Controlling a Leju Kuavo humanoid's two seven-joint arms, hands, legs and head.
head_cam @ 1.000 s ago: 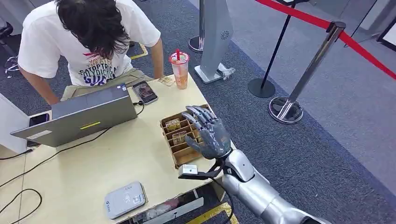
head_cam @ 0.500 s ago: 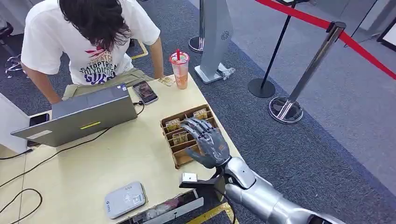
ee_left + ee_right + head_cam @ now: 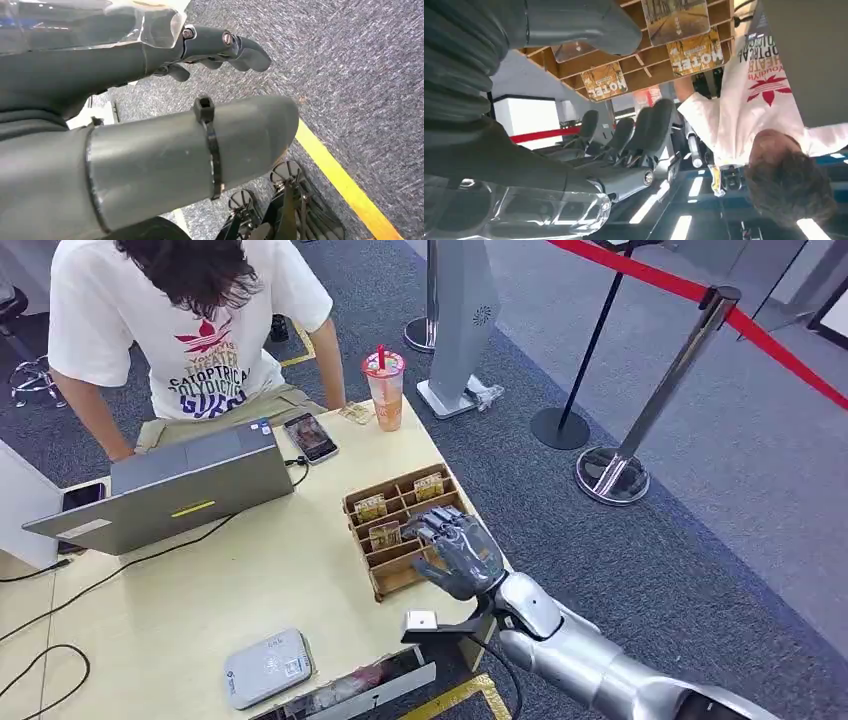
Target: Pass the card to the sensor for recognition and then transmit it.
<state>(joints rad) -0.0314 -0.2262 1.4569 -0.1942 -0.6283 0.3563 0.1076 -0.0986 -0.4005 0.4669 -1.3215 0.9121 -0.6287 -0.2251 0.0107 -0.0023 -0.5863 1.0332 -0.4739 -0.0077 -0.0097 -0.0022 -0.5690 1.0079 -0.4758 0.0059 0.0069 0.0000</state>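
A wooden slotted box (image 3: 354, 503) stands on the table's right side, with yellow hotel cards upright in it (image 3: 371, 507) (image 3: 430, 486) (image 3: 384, 535). My right hand (image 3: 460, 552) hovers low over the box's near right part, fingers spread and holding nothing. In the right wrist view the cards (image 3: 696, 55) (image 3: 604, 82) stand just beyond the dark fingers (image 3: 644, 135), with the thumb (image 3: 579, 22) beside them. The grey card sensor (image 3: 267, 668) lies at the table's near edge. My left hand (image 3: 125, 100) hangs above carpet, holding nothing.
A person in a white T-shirt (image 3: 190, 330) leans on the far side of the table. A laptop (image 3: 180, 485), a phone (image 3: 310, 437) and a drink cup (image 3: 385, 390) stand between us. Cables trail at the left. Stanchions with red rope (image 3: 650, 410) stand on the carpet to the right.
My right hand has sunk and drawn back toward me over the box, uncovering the far cards. The person has straightened up a little.
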